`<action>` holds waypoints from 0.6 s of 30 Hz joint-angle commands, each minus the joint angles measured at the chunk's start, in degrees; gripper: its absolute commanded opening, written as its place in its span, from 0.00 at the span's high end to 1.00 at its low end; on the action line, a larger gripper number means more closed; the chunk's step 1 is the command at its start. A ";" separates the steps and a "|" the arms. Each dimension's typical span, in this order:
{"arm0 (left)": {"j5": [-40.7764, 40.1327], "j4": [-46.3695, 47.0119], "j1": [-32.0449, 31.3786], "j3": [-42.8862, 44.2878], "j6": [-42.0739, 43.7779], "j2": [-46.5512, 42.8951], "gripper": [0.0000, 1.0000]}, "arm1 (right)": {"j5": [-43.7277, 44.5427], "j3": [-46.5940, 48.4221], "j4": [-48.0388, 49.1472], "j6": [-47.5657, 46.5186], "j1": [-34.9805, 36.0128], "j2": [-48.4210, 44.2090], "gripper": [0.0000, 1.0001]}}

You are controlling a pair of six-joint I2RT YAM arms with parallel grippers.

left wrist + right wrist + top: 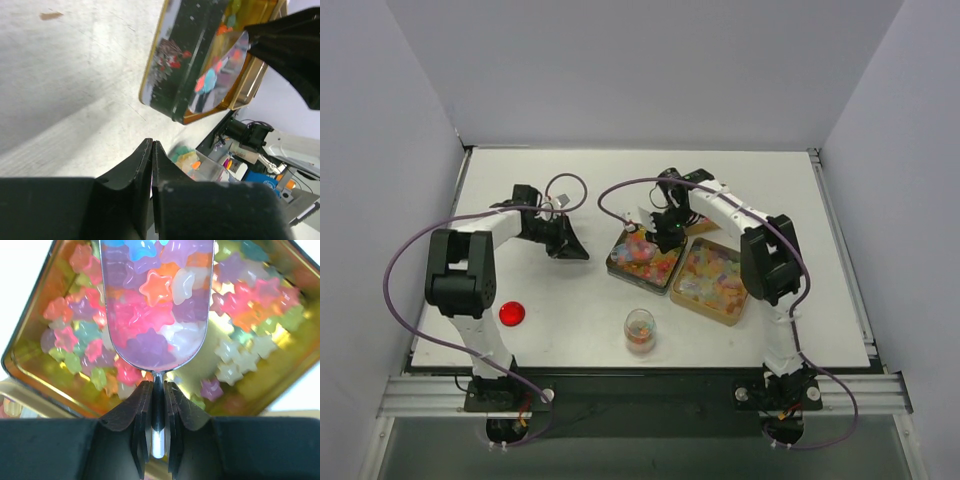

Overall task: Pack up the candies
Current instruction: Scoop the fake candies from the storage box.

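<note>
Two tins hold candies; one jar, one lid, one scoop.

A white table sits inside plain pale walls, with an aluminium rail along its near edge. A red round lid lies flat near the front left. A small clear jar stands upright at front centre. Behind it, two open rectangular tins lie side by side, a dark-sided tin and a tan tin. A small scoop hangs over the dark-sided tin's gold inside
</note>
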 commanded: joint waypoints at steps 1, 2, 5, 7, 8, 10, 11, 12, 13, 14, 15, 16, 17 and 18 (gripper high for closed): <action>4.06 -2.64 -0.34 1.21 3.14 -4.22 0.84 | -5.38 -1.01 -0.19 1.55 -2.29 -6.86 1.00; 3.98 -1.86 -0.34 0.60 3.14 -4.66 0.83 | -6.43 -1.36 -0.10 2.16 -2.73 -7.40 1.00; 3.01 -2.63 -0.25 0.15 4.80 -6.16 0.82 | -7.14 -2.95 0.16 2.60 -3.96 -9.24 1.00; 1.96 -3.16 0.01 -0.11 5.86 -7.38 0.81 | -7.75 -4.96 0.69 2.86 -4.66 -10.73 1.00; 1.69 -3.69 0.44 -0.29 6.39 -7.83 0.82 | -8.02 -5.58 1.47 3.30 -4.84 -11.35 1.00; 1.34 -4.22 0.89 -0.90 7.18 -9.23 0.82 | -8.20 -7.07 2.01 4.79 -5.01 -13.10 1.00; 0.90 -4.48 1.24 -1.08 7.27 -9.85 0.82 | -8.20 -7.60 2.44 5.32 -5.02 -13.98 1.00; 0.73 -4.49 1.41 -1.69 7.36 -10.81 0.82 | -8.28 -8.13 2.62 5.76 -5.02 -14.95 1.00; 0.38 -4.49 1.59 -2.04 7.27 -11.34 0.82 | -8.11 -8.66 2.62 6.11 -5.02 -17.05 1.00; -0.50 -3.88 1.85 -2.48 7.18 -11.87 0.82 | -7.76 -9.79 2.45 6.20 -4.93 -18.11 1.00; -1.20 -3.61 1.94 -2.92 7.01 -13.09 0.81 | -7.32 -10.41 2.45 6.21 -4.75 -19.17 1.00; -1.91 -3.17 2.03 -3.71 6.74 -13.71 0.81 | -6.10 -11.20 2.36 6.03 -4.66 -21.35 1.00; -2.52 -2.56 2.03 -4.06 6.57 -14.42 0.80 | -5.39 -12.52 2.27 5.94 -4.49 -22.51 1.00; -3.75 -2.20 2.29 -4.33 6.48 -15.64 0.78 | -4.43 -13.23 1.92 5.85 -4.23 -23.56 1.00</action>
